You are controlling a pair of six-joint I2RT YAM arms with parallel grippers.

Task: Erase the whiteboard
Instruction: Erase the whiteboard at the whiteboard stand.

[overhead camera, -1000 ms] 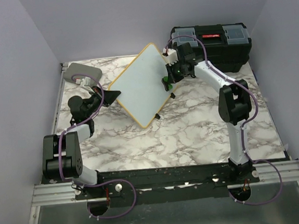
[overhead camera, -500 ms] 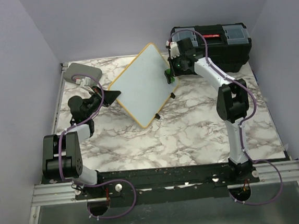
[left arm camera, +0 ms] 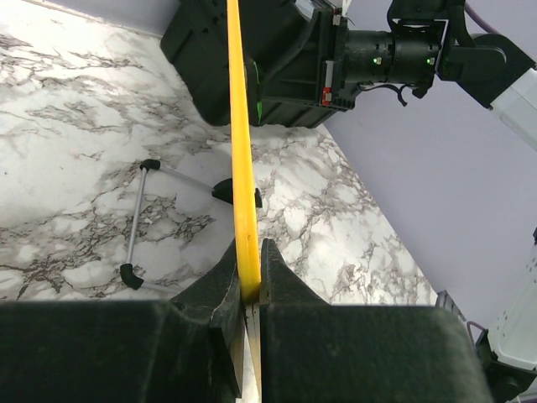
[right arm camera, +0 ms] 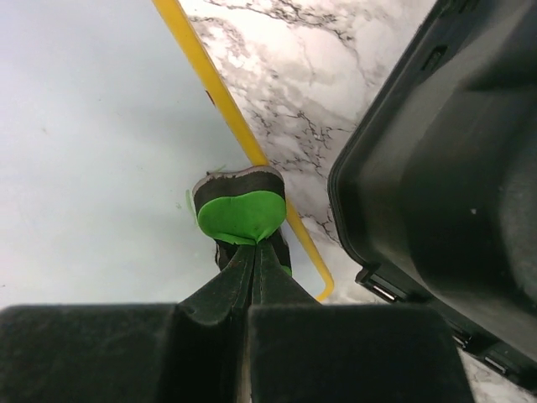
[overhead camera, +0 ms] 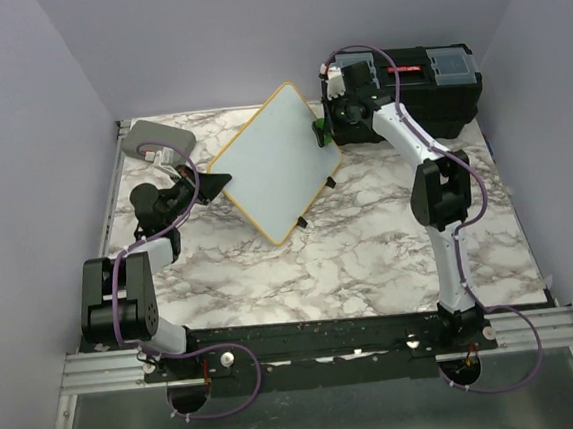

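Observation:
The whiteboard (overhead camera: 272,166), white with a yellow frame, stands tilted above the marble table. My left gripper (overhead camera: 213,183) is shut on its left corner; in the left wrist view the yellow edge (left arm camera: 239,168) runs up from between the closed jaws of the left gripper (left arm camera: 248,256). My right gripper (overhead camera: 323,131) is shut on a green eraser (right arm camera: 242,210). The eraser's dark felt side presses on the board's white face (right arm camera: 84,126), close to the right frame edge (right arm camera: 220,96). The face shows no clear marks apart from a faint green trace beside the eraser.
A black toolbox (overhead camera: 416,88) sits at the back right, close behind the right gripper and the board's edge (right arm camera: 453,168). A grey rounded case (overhead camera: 157,137) lies at the back left. The board's wire stand with black feet (left arm camera: 138,218) hangs under it.
The right gripper has slid the eraser along the board's right side toward its far upper corner. The left gripper and the board have stayed put.

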